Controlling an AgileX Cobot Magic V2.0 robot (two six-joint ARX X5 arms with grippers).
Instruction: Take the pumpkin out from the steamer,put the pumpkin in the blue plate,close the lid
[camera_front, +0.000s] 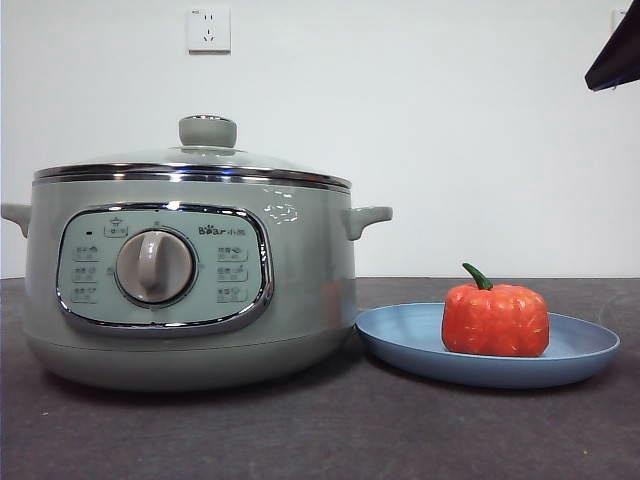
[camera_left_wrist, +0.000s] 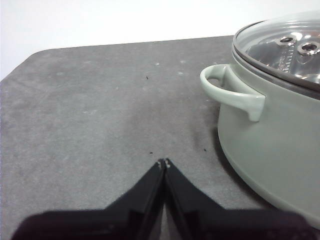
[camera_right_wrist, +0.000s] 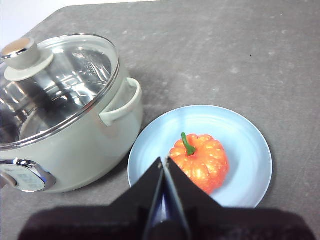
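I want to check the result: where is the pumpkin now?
In the front view the pumpkin sits upright on the blue plate, right of the steamer, whose lid is on.

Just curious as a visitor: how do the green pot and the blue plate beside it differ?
The steamer is tall, deep and pale sage green; the blue plate is low, shallow and light blue. The steamer is covered by its glass lid; the plate lies open, with the pumpkin on it. The steamer has a dial and side handles; the plate is plain. Both are round and stand on the dark table.
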